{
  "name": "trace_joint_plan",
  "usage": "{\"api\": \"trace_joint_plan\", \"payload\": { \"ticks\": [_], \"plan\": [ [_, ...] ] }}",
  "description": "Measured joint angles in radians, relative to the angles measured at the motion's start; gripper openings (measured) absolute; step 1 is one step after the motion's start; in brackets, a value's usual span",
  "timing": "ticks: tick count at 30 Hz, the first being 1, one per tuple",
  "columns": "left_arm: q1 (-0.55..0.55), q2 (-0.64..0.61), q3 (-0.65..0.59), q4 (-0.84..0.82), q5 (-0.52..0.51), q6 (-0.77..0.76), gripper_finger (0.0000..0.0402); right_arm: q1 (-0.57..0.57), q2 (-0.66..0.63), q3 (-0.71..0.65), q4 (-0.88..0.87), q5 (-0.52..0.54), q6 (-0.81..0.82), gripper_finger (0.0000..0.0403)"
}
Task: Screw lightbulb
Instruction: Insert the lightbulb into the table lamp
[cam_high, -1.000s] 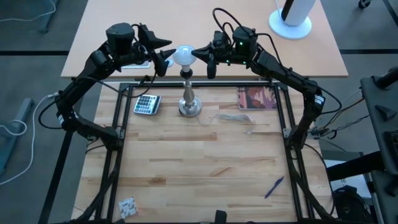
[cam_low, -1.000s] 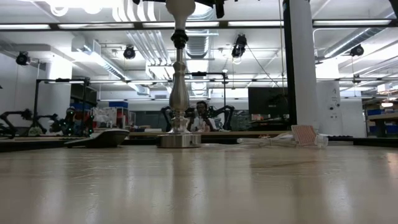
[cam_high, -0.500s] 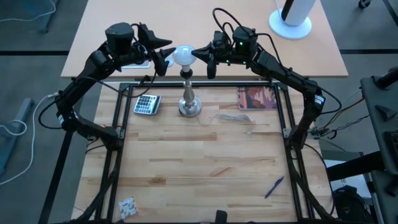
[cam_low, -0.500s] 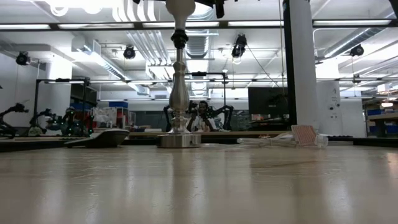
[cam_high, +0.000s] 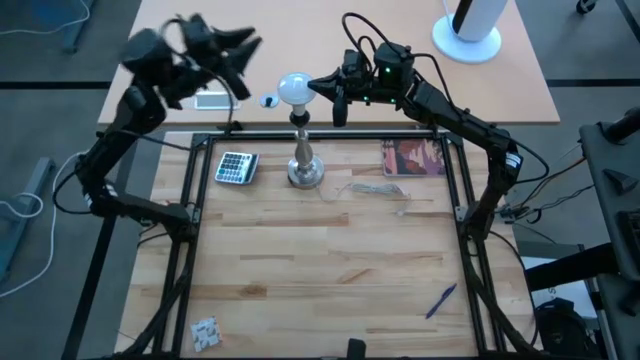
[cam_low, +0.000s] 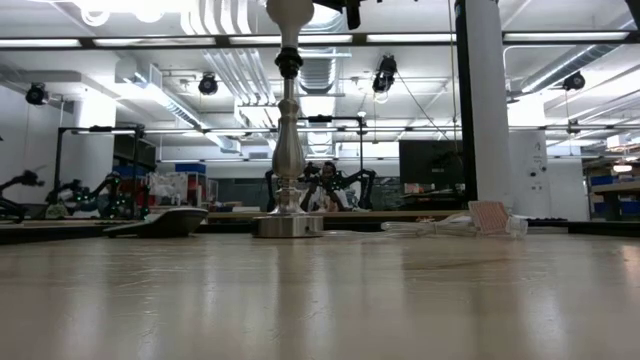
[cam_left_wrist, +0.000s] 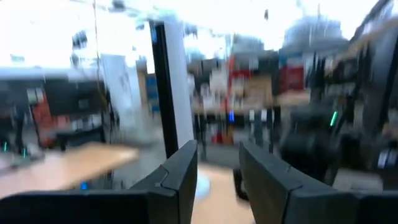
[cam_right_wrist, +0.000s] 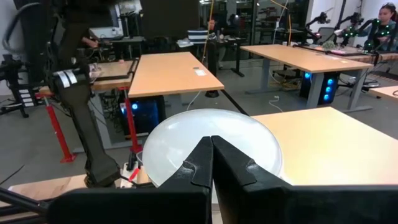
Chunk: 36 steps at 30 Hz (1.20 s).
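Left gripper (cam_high: 243, 42) has swung off the bulb (cam_high: 293, 88), fingers (cam_left_wrist: 180, 177) apart, regrasp next; right gripper (cam_high: 322, 84) waits beside it, fingers (cam_right_wrist: 233, 163) pressed together

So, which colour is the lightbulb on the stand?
White, frosted; the lightbulb shows best in the high view.

Left tool (cam_left_wrist: 217, 180) perhaps motion-blurred
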Motion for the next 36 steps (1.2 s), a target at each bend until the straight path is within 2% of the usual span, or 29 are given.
{"api": "trace_joint_plan", "payload": {
  "ticks": [3, 14, 21, 36],
  "plan": [
    [0.000, -0.033, 0.000, 0.054, 0.001, -0.004, 0.0109, 0.000, 0.000, 0.000, 0.001, -0.007, 0.000, 0.0000],
    [0.000, -0.100, 0.000, 0.028, 0.000, -0.002, 0.0126, 0.000, 0.000, 0.000, 0.002, -0.008, -0.014, 0.0000],
    [0.000, -0.087, 0.000, 0.028, -0.005, -0.001, 0.0129, 0.000, 0.000, 0.000, 0.002, -0.008, -0.026, 0.0000],
    [0.000, -0.036, 0.000, 0.028, -0.008, -0.001, 0.0101, 0.000, 0.000, 0.000, 0.005, -0.009, -0.027, 0.0000]
  ]
}}
